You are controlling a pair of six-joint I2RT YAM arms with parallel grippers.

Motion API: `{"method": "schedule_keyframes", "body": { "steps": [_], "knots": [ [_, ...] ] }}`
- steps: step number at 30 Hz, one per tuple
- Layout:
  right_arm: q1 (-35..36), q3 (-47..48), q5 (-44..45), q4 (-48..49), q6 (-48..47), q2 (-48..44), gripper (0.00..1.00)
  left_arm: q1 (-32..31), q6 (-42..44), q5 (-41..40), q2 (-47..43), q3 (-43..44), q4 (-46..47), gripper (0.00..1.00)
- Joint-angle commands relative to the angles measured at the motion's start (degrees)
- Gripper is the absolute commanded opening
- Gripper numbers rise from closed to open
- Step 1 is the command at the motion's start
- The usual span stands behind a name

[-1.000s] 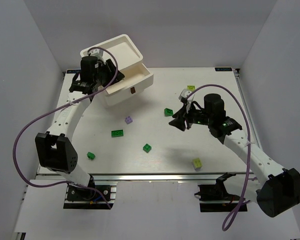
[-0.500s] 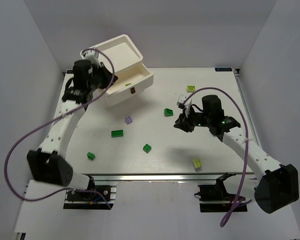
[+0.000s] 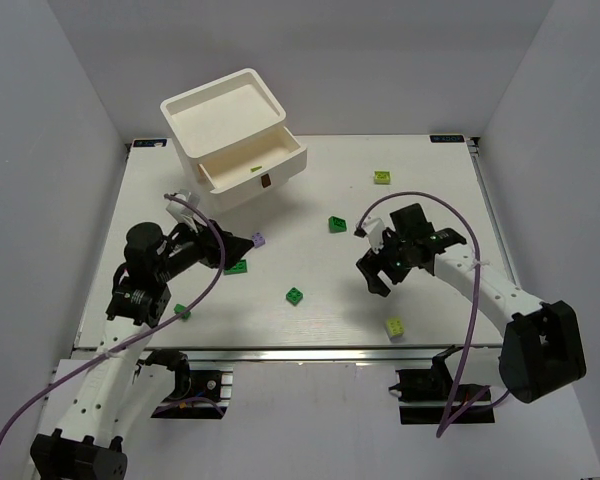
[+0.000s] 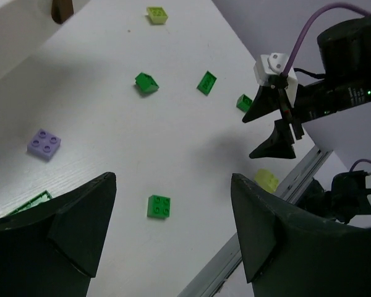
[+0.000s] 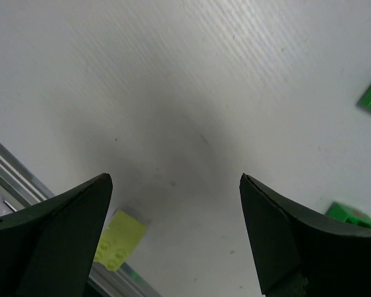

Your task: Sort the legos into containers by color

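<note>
The white drawer unit (image 3: 222, 112) stands at the back left. Its top drawer (image 3: 280, 160) is pulled out, and a small yellow-green brick (image 3: 256, 168) lies inside. Legos are scattered on the table: a purple one (image 3: 258, 240) (image 4: 44, 144), dark green ones (image 3: 337, 224) (image 3: 236, 266) (image 3: 295, 295) (image 3: 182, 312), and yellow-green ones (image 3: 382, 177) (image 3: 394, 327). My left gripper (image 3: 244, 243) (image 4: 173, 179) hangs open and empty above the table beside the purple brick. A green brick (image 4: 159, 206) lies ahead of it. My right gripper (image 3: 374, 277) (image 5: 173, 179) is open and empty over bare table, with a yellow-green brick (image 5: 119, 240) just by its left finger.
Two more green bricks (image 4: 206, 82) (image 4: 244, 103) lie under the right arm, hidden in the top view. The table's metal front rail (image 3: 310, 352) runs close in front of the near yellow-green brick. Purple cables loop off both arms.
My left arm has swung from the drawer unit down to the near left of the table, and its jaws have opened. My right gripper has moved nearer the front edge and opened wide.
</note>
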Motion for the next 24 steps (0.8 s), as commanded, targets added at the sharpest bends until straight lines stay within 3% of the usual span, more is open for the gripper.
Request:
{"method": "schedule_keyframes", "body": {
  "steps": [1, 13, 24],
  "knots": [
    [-0.1, -0.8, 3.6, -5.9, 1.3, 1.1, 0.89, 0.0, 4.4, 2.0, -1.9, -1.2, -2.7, 0.84],
    [0.4, 5.8, 5.8, -24.7, -3.4, 8.2, 0.82, 0.7, 7.0, -2.7, -9.7, -3.6, -7.6, 0.86],
    [1.7, 3.6, -0.5, -27.1, -3.5, 9.5, 0.89, 0.7, 6.9, -2.3, -9.8, -3.9, -7.6, 0.86]
  ]
}}
